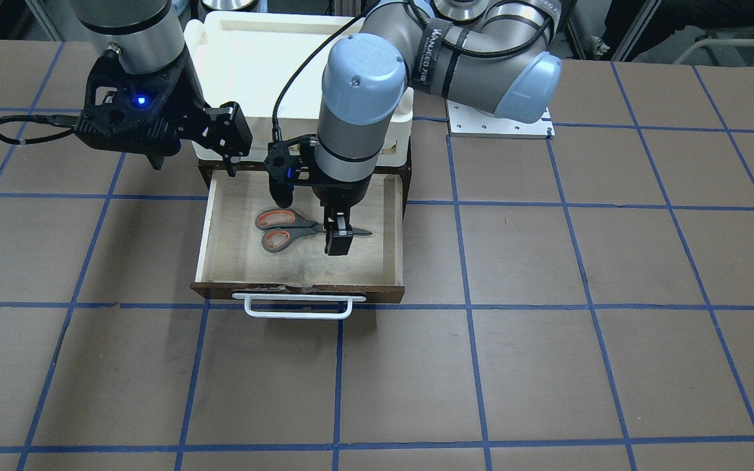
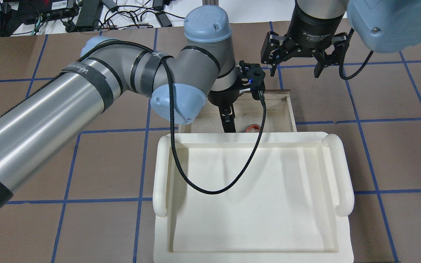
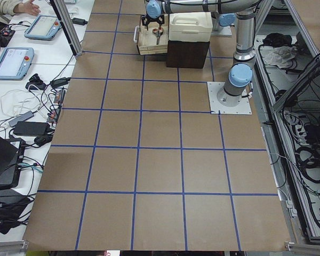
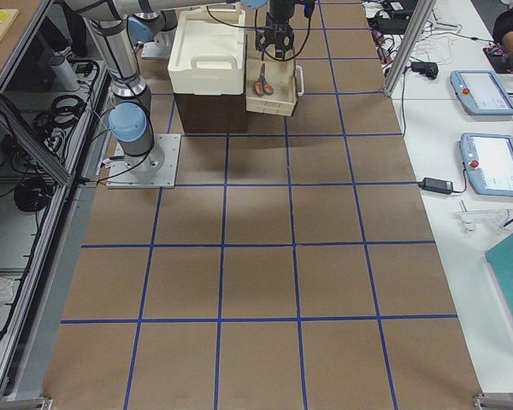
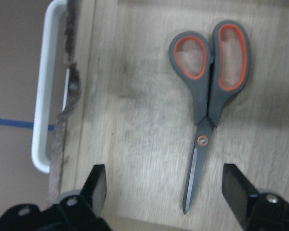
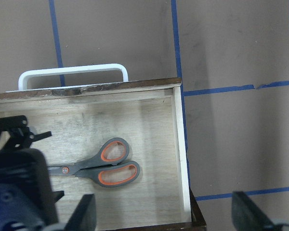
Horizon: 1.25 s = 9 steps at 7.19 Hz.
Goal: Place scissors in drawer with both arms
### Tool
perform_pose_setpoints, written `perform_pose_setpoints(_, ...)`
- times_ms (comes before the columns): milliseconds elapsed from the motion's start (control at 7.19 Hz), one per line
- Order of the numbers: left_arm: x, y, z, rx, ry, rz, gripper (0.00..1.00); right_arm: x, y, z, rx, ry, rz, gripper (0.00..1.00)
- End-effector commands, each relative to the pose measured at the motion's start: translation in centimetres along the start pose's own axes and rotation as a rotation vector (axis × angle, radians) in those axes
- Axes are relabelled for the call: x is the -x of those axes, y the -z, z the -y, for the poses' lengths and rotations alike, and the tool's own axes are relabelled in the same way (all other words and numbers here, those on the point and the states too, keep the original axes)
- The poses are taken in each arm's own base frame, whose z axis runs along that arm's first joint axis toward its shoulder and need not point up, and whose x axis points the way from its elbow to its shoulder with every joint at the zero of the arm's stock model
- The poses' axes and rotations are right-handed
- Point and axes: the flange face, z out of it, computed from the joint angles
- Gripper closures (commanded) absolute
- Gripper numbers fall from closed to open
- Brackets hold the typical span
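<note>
The scissors point(image 1: 285, 229) lie flat on the pale floor of the open drawer point(image 1: 239, 265), handles toward my right arm's side. They also show in the left wrist view point(image 5: 209, 101) and the right wrist view point(image 6: 103, 166). My left gripper point(image 1: 339, 242) points straight down over the blades, open, with its fingers point(image 5: 96, 185) wide apart on either side of the blade tips and touching nothing. My right gripper point(image 1: 194, 150) hovers open and empty above the drawer's back corner on my right side. The drawer's white bar handle point(image 1: 298, 307) faces away from me.
A white plastic tray point(image 2: 163, 171) sits on top of the dark brown cabinet point(image 1: 408, 163) that holds the drawer. The left arm's black cable point(image 2: 203, 188) hangs over the tray. The brown table has blue grid tape point(image 1: 468, 304). My left arm's base plate point(image 1: 501, 127) is beside the cabinet.
</note>
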Motion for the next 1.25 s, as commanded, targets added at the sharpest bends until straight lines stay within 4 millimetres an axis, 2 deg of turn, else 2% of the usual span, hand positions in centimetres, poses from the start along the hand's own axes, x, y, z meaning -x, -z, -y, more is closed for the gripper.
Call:
perform_pose_setpoints(0,3.5,4.9,-6.0,-0.025,0.127,0.072,0.12,0.1,-0.1,0.1,0.002,-0.001,0.003,0.00)
perform_pose_setpoints(417,6.4,10.9,-16.1,-0.045,0.531,0.102,0.07,0.1,-0.3,0.2,0.006,0.000,0.004,0.00)
perform_pose_setpoints(557,6.4,12.4,-18.1,-0.049,0.720,0.099,0.04,0.2,-0.3,0.1,0.004,0.002,0.004,0.00)
perform_pose_setpoints(835,5.6,13.9,-21.6,-0.023,1.013,0.065,0.00,0.1,-0.2,0.2,0.001,0.000,0.005,0.00)
perform_pose_setpoints(974,5.3,14.9,-22.2,-0.034,1.158,0.081,0.00,0.1,-0.4,0.2,0.006,-0.001,0.006,0.00)
perform_pose_setpoints(1113,4.6,15.4,-22.8,0.021,1.219,0.130,0.00,0.2,-0.4,0.2,0.006,0.000,0.006,0.00)
